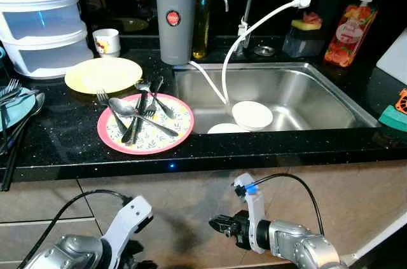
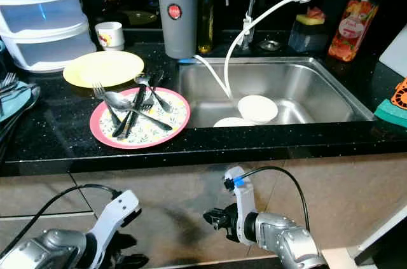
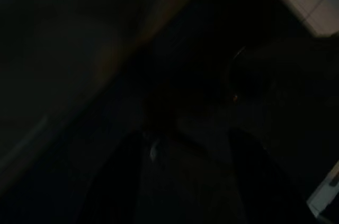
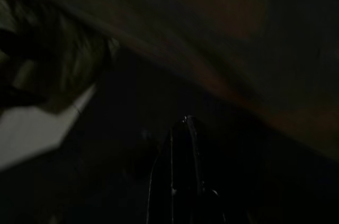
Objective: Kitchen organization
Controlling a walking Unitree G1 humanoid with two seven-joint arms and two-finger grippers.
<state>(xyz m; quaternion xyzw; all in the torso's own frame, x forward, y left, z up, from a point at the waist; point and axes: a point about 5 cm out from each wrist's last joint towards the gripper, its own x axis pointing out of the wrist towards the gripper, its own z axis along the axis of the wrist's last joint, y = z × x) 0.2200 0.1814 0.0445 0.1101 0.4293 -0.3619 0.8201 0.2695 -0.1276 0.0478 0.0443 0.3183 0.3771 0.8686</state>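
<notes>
Cutlery [image 1: 141,111]: heaped on pink plate [image 1: 166,137], desk [image 1: 63,142], 9 o'clock of sink [image 1: 305,94].
Left hand [image 1: 130,257]: low, state indeterminate.
Right hand [image 1: 219,224]: low, state indeterminate.

**Colours on the black counter**

The speckled black stone counter [image 1: 267,145] glitters with pale flecks. At its nine o'clock, a round pink-rimmed plate [image 1: 145,123] carries a yellow-green leaf print under silver and black cutlery [image 1: 137,111]. A plain pale-yellow plate [image 1: 103,74] lies beyond. White bowls [image 1: 252,115] sit in the steel sink [image 1: 318,94]; a grey cylinder dispenser [image 1: 176,22] bears a red badge.
</notes>
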